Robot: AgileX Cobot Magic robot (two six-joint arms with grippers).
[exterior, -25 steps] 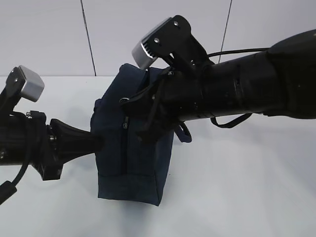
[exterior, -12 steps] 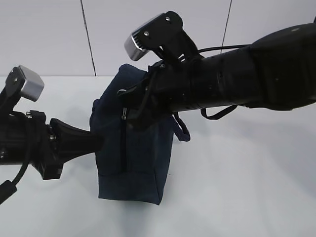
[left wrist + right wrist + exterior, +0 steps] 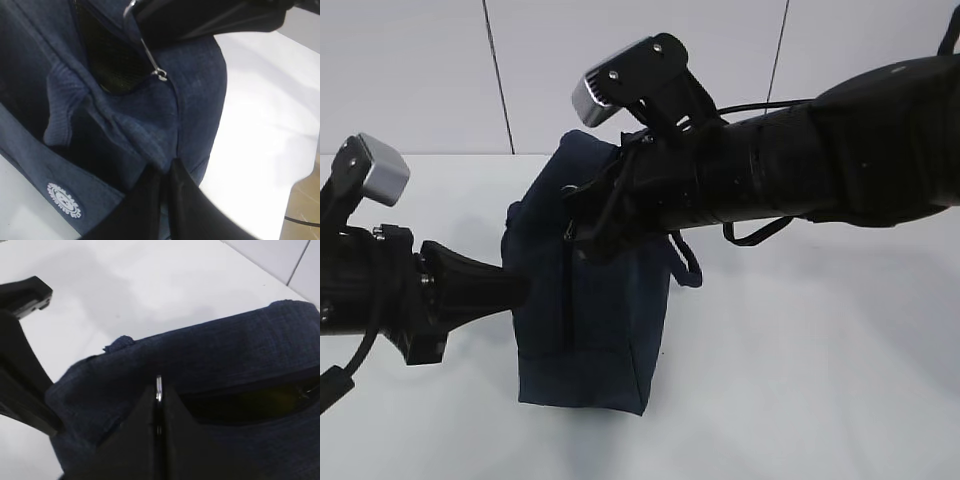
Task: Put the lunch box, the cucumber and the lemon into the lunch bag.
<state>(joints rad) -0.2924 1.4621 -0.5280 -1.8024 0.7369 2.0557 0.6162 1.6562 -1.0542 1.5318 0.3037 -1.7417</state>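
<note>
The right gripper (image 3: 158,412) is clamped on the silver ring pull (image 3: 158,385) between its fingertips, with the zipper's dark gap just beyond, presumably to open the lunch bag (image 3: 590,330). Facing it, the left gripper (image 3: 165,175) pinches a fold of the bag's fabric, likely bracing it upright on the table (image 3: 820,380).

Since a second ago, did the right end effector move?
Yes. The right end effector shifted slightly, staying at the lunch bag's zipper.
</note>
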